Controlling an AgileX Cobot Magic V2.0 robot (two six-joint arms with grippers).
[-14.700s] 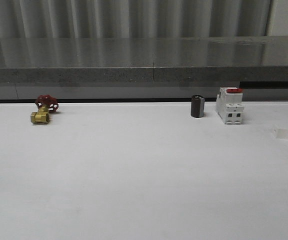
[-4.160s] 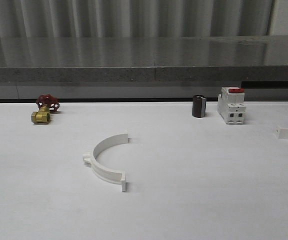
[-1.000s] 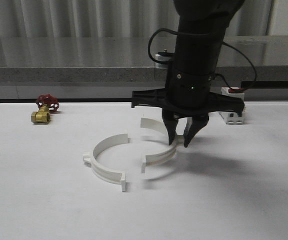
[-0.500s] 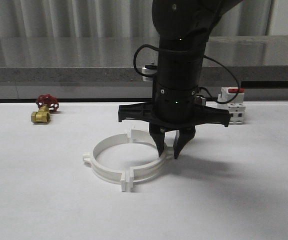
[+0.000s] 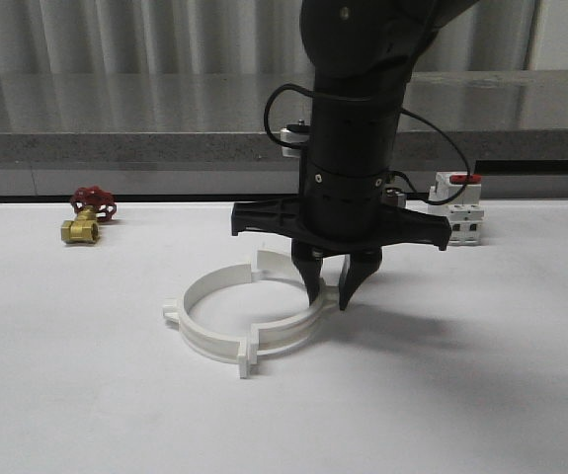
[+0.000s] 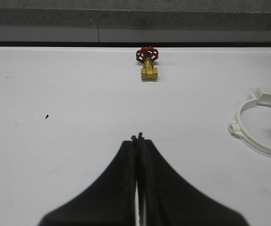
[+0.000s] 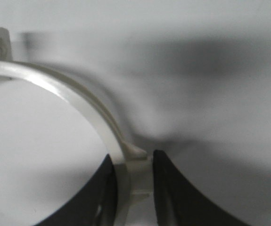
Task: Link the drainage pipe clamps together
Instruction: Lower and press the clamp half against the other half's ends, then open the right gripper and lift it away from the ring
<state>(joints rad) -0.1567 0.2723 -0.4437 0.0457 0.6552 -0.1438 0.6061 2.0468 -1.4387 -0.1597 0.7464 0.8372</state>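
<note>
Drainage pipe clamps (image 5: 226, 318) lie on the white table (image 5: 86, 395) as two half-rings meeting end to end in a full ring, left of centre. The right tool (image 5: 329, 293) grips the right half-ring's (image 7: 74, 101) wall between its fingers; the left tool (image 6: 138, 139) is clenched on nothing above bare table, with a brass valve (image 6: 149, 61) beyond.
</note>
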